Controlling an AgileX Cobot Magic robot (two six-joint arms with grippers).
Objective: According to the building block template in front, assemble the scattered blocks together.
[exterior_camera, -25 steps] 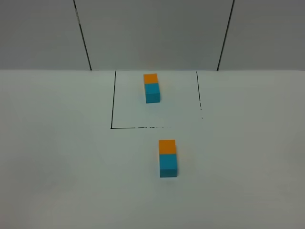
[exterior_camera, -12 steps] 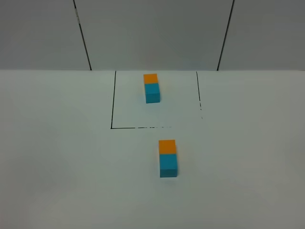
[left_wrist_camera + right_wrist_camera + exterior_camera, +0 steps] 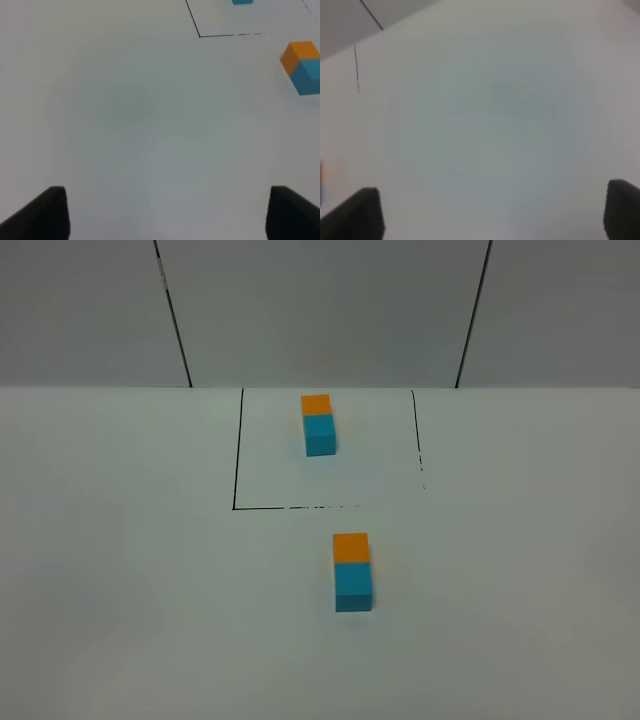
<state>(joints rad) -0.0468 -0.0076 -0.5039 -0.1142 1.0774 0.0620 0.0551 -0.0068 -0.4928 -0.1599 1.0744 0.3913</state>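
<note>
The template (image 3: 319, 424), a small orange cube joined to a small cyan cube, lies inside the black-lined square (image 3: 236, 506) at the back. In front of the square, the larger orange cube (image 3: 351, 547) touches the larger cyan cube (image 3: 353, 586), orange behind, cyan nearer the front. The pair also shows in the left wrist view, orange cube (image 3: 299, 54) against cyan cube (image 3: 311, 76). Neither gripper appears in the high view. My left gripper (image 3: 165, 215) is open and empty over bare table, well left of the pair. My right gripper (image 3: 492, 215) is open and empty over bare table.
A white table (image 3: 120, 570) fills the scene. A grey panelled wall (image 3: 320, 310) with dark seams rises behind it. The square's black outline (image 3: 200, 36) shows in the left wrist view, and one line (image 3: 357, 70) in the right wrist view.
</note>
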